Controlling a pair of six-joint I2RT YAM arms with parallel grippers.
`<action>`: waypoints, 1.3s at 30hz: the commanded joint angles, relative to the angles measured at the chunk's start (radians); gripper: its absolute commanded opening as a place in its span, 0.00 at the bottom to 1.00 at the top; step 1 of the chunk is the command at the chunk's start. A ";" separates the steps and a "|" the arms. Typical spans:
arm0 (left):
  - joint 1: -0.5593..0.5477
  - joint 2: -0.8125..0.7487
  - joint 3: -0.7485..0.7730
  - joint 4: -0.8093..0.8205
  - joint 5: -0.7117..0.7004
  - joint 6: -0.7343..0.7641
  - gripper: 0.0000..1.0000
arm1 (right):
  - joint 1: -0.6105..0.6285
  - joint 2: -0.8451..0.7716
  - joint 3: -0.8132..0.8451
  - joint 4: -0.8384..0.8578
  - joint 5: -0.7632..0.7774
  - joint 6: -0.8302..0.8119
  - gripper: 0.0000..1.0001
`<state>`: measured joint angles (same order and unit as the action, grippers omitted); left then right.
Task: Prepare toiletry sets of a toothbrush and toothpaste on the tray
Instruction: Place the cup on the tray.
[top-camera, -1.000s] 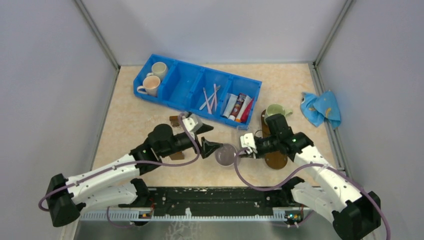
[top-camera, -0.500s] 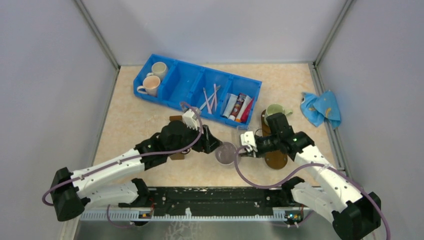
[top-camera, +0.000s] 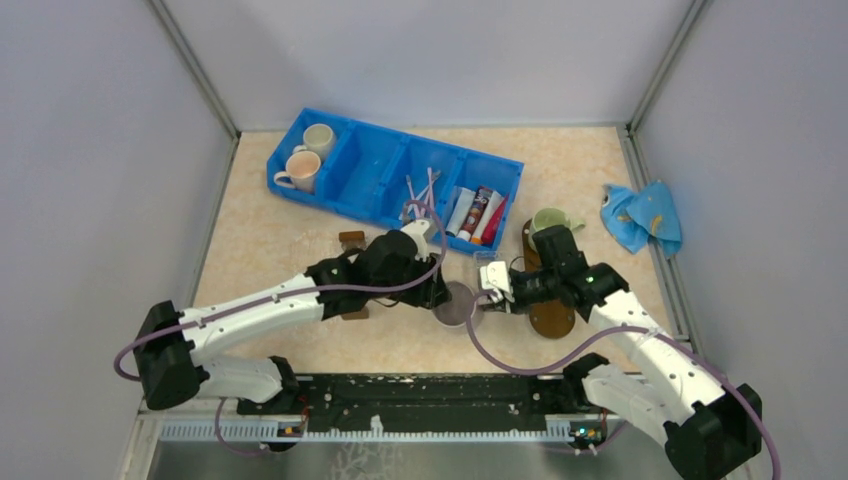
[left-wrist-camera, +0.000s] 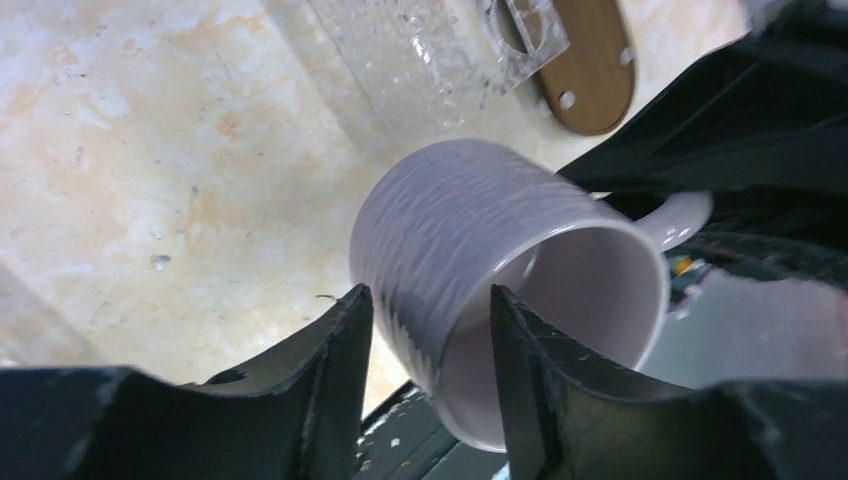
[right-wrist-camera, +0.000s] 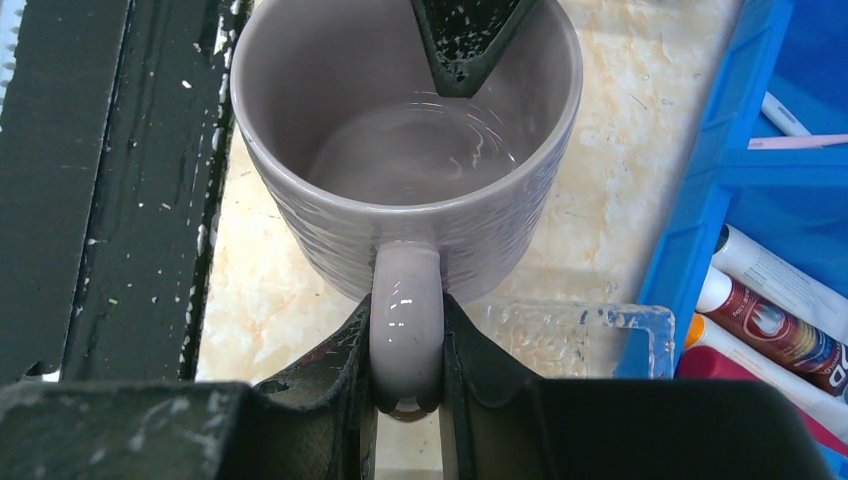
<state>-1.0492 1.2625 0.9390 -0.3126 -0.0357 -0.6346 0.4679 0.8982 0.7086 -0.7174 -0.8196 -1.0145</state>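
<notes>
A mauve mug (top-camera: 456, 305) hangs just above the table between both arms. My right gripper (right-wrist-camera: 405, 345) is shut on its handle (right-wrist-camera: 405, 300). The left gripper (left-wrist-camera: 430, 335) straddles the mug's (left-wrist-camera: 480, 220) wall, one finger inside and one outside, with small gaps on both sides. The dark brown oval tray (top-camera: 552, 320) lies under my right arm. Pink and white toothbrushes (top-camera: 420, 195) and toothpaste tubes (top-camera: 478, 213) lie in the blue bin (top-camera: 370, 170).
Two white mugs (top-camera: 305, 155) stand in the bin's left end. A green mug (top-camera: 548, 220) sits at the tray's far end, a blue cloth (top-camera: 643, 215) at the right. A small brown block (top-camera: 350, 240) and a clear plastic box (right-wrist-camera: 570, 335) are close by.
My left arm has come down to the mug and its jaws have narrowed around the mug's wall. The right gripper and the mug have stayed put.
</notes>
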 joint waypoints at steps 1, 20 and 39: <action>-0.009 0.038 0.047 -0.080 0.007 0.043 0.44 | -0.006 -0.013 0.058 0.102 -0.058 0.010 0.00; -0.009 0.153 0.248 -0.244 -0.024 0.171 0.00 | 0.084 0.023 0.046 0.059 0.045 -0.038 0.24; -0.009 0.220 0.358 -0.330 -0.012 0.238 0.00 | 0.110 0.031 0.075 0.065 0.055 0.019 0.08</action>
<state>-1.0584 1.4956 1.2327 -0.6827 -0.0925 -0.4019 0.5674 0.9287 0.7136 -0.6804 -0.7269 -0.9791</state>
